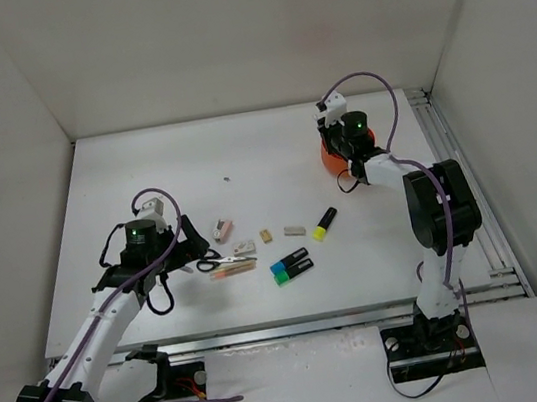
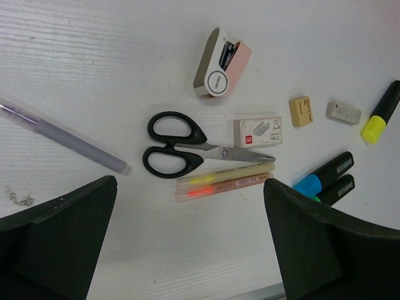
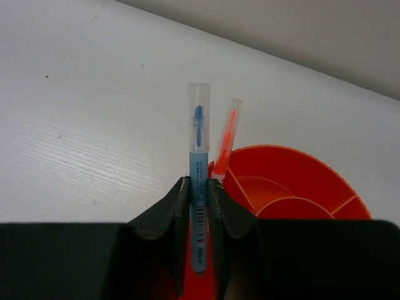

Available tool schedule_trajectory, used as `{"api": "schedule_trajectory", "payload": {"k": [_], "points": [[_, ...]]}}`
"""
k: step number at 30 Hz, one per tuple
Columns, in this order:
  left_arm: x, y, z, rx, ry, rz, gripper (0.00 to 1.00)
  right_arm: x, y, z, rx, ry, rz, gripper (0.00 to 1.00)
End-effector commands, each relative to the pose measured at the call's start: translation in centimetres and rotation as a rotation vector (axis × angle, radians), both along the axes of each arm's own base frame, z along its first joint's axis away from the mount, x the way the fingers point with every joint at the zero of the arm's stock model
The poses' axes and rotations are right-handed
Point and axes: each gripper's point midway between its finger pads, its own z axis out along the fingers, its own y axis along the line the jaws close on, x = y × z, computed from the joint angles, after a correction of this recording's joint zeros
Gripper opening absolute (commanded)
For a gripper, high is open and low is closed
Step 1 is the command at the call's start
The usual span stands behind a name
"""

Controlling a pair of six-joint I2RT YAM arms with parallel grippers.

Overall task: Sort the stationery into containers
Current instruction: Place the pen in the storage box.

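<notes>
Right wrist, right claw [image 3: 199, 185] pinching slim clear-capped blue pen [image 3: 199, 147], by round orange cup [image 3: 300, 164]; left claw [image 2: 189, 190] gaping, empty

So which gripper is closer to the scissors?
Left. The left gripper hangs open right by the scissors; the right gripper is far across the table over the orange cup, shut on a blue pen.

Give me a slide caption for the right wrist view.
Right gripper clamps a blue pen at the orange cup rim, beside a leaning orange pen.
</notes>
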Motion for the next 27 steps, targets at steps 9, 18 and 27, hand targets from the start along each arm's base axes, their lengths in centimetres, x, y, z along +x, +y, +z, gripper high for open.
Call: {"api": "schedule_trajectory", "payload": {"k": [9, 18, 27], "points": [[2.0, 0.3, 3.8, -0.009, -0.136, 0.028, 0.99, 0.7, -1.2, 4.4, 0.014, -0.146, -0.074, 0.3], [1.6, 0.5, 4.6, -0.007, -0.155, 0.032, 1.0, -0.6, -0.9, 6.5, 0.047, -0.172, -0.057, 0.36], [-0.4, 0.5, 4.8, -0.07, -0.1, 0.081, 0.99, -8.6, 8.3, 10.2, -0.088, -0.109, 0.254, 0.98]]}}
